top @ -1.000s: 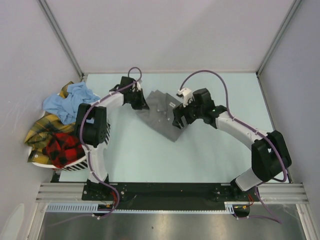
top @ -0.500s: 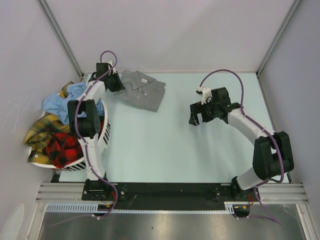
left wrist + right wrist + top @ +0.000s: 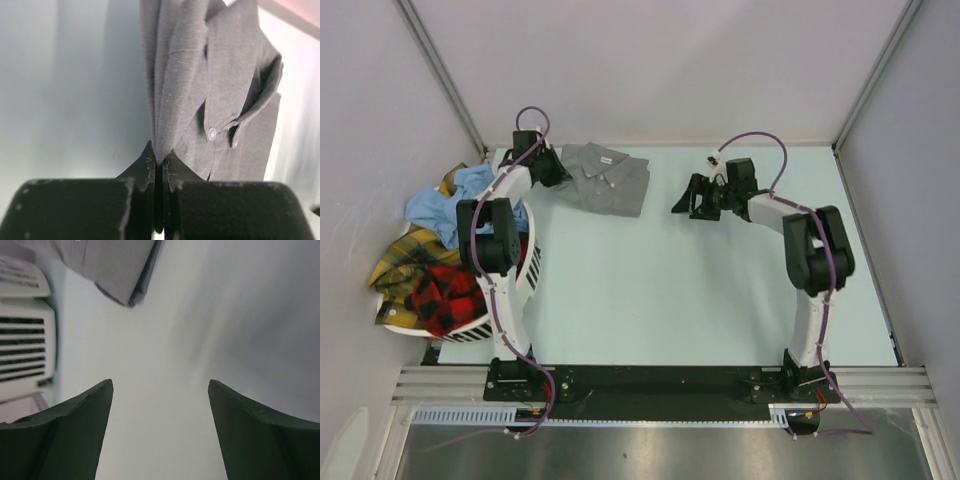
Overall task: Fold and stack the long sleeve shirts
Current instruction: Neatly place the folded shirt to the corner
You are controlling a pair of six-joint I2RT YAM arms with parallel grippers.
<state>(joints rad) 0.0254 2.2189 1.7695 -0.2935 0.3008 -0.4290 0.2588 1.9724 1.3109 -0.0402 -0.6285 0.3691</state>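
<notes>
A folded mid-grey long sleeve shirt [image 3: 605,178] lies at the back left of the table, collar up. My left gripper [image 3: 552,170] is shut on its left edge; the left wrist view shows grey cloth [image 3: 200,95] pinched between the closed jaws [image 3: 159,159]. My right gripper [image 3: 682,201] stands open a little right of the shirt, not touching it, with nothing between its fingers [image 3: 160,385]; the shirt's corner [image 3: 120,270] shows ahead of it. A light blue shirt [image 3: 455,205], a yellow plaid shirt [image 3: 405,255] and a red-and-black plaid shirt [image 3: 445,297] are heaped at the left.
A white slotted basket [image 3: 505,300] at the table's left edge holds the heap of shirts; its slats [image 3: 22,355] show at the left of the right wrist view. Grey walls with metal posts close in the back and sides.
The left gripper carried the grey shirt from mid-table to the back left, where it now lies flat. The right gripper drew off right, then swung back toward the shirt.
</notes>
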